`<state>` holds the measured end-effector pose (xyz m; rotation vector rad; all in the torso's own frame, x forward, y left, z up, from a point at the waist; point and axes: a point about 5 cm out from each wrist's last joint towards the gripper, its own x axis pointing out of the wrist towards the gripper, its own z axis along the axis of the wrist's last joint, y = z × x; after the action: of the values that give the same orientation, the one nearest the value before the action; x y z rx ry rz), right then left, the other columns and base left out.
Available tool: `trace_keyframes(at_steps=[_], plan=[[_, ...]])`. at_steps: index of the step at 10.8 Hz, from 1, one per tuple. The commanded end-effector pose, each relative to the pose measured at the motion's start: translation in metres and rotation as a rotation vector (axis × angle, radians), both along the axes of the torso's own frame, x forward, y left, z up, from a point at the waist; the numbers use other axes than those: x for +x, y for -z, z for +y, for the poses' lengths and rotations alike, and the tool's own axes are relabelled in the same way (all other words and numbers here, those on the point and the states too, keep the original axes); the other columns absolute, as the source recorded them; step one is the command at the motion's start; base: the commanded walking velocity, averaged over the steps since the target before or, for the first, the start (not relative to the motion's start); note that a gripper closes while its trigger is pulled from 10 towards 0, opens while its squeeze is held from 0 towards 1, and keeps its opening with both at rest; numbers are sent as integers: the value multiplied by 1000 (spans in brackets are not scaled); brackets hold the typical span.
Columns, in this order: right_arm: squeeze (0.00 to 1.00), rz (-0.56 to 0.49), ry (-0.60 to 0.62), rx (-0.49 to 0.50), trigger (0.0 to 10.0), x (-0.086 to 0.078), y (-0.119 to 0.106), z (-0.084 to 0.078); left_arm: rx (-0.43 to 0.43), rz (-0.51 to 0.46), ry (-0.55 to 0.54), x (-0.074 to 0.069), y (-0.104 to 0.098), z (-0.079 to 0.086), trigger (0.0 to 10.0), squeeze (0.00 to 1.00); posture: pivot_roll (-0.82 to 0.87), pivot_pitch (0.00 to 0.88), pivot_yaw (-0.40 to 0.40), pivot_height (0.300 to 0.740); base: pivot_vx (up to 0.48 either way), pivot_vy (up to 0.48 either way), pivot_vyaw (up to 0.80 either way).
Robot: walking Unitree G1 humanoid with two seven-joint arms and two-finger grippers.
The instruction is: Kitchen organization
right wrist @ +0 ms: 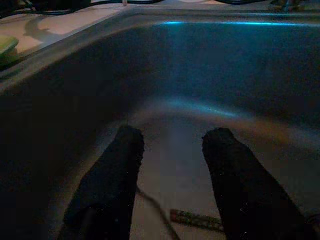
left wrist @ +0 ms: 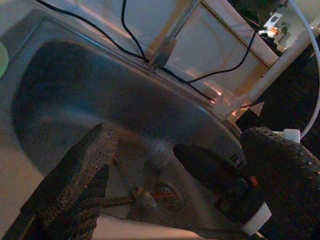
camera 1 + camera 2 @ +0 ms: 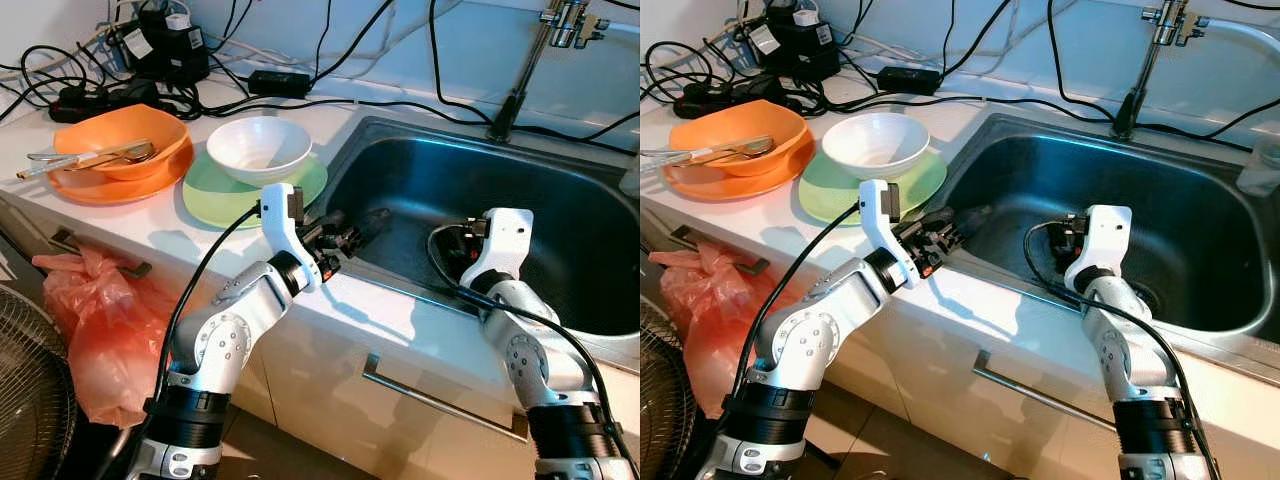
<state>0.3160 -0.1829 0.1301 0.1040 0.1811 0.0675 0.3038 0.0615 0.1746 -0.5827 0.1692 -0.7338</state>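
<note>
So both arms are reaching over the front edge of the sink right now. The left gripper hangs just inside the basin's left front corner, fingers spread and holding nothing. The right gripper is down in the basin further along, fingers also parted and empty, aimed nearly level at the wall of the sink.

What it seems to be after is a thin stick-like utensil lying flat on the sink bottom near the drain, just below the right fingertips. Too dark to say what it is. Its long axis looks to run roughly along the sink's front wall; can't tell which end is the handle.

My worry: it's skinny and flat on slick steel, so the fingers could just skid it toward the drain. A cable also loops off the right wrist into the basin and could snag.

Bowls wait on the worktop: a white bowl on a green plate, and an orange bowl near the left edge.
</note>
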Motion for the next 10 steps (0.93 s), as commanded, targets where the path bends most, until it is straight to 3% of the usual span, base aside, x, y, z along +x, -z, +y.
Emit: trace_keyframes(at_steps=[1, 8, 9, 10], plan=[[1000, 11, -6, -24, 10000, -2, 0, -1, 16, 12, -12, 3, 1, 0, 10000, 0, -30, 0, 32, 740, 0, 0, 0], [1000, -18, -19, -38, 10000, 0, -9, 0, 24, 61, -103, 15, 7, 9, 10000, 0, -34, 0, 30, 740, 0, 0, 0], [855, -14, -27, -36, 10000, 0, -10, 2, 24, 64, -111, 16, 8, 10, 10000, 0, -35, 0, 28, 740, 0, 0, 0], [631, -10, -47, -33, 10000, 1, -11, 5, 23, 67, -122, 18, 8, 10, 10000, 0, -37, 0, 26, 740, 0, 0, -725]])
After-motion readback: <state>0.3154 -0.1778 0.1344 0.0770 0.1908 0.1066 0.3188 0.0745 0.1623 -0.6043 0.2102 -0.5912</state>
